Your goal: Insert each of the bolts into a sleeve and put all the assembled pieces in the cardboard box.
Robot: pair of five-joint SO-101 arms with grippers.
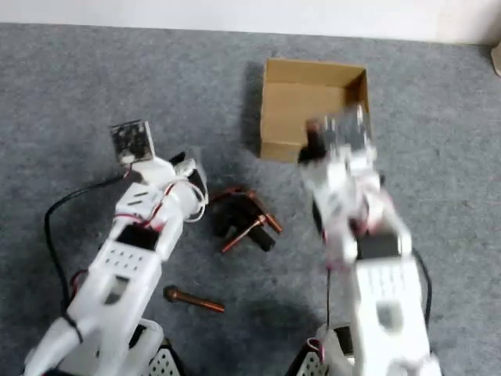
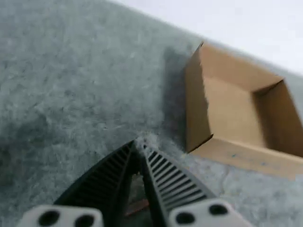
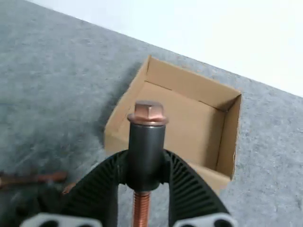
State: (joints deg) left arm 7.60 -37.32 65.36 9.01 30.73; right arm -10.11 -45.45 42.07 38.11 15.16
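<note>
Behind both sets of jaws, back toward the arm bases: one loose bolt (image 1: pixel 194 300), copper-coloured, flat on the grey mat (image 1: pixel 78 78). Closer in, between the two arms and just beside the left gripper (image 2: pixel 140 145): a small heap of bolts and dark sleeves (image 1: pixel 244 221), pieces touching and crossing one another. Left jaws pressed together tip to tip, pointing down at the mat. Low in the slit between them, a copper-coloured sliver, possibly a bolt lying underneath, too blurred to tell. Right gripper (image 3: pixel 145 161) closed on a dark sleeve (image 3: pixel 146 142), gripped by its lower half and held upright. Through that sleeve, an inserted bolt (image 3: pixel 147 112): hexagonal head seated on the top rim above the jaws, threaded shank sticking out below them. Ahead of both grippers, well beyond the left jaws and just past the right ones: the cardboard box (image 3: pixel 189 82), open side up, walls upright, resting on the mat.
</note>
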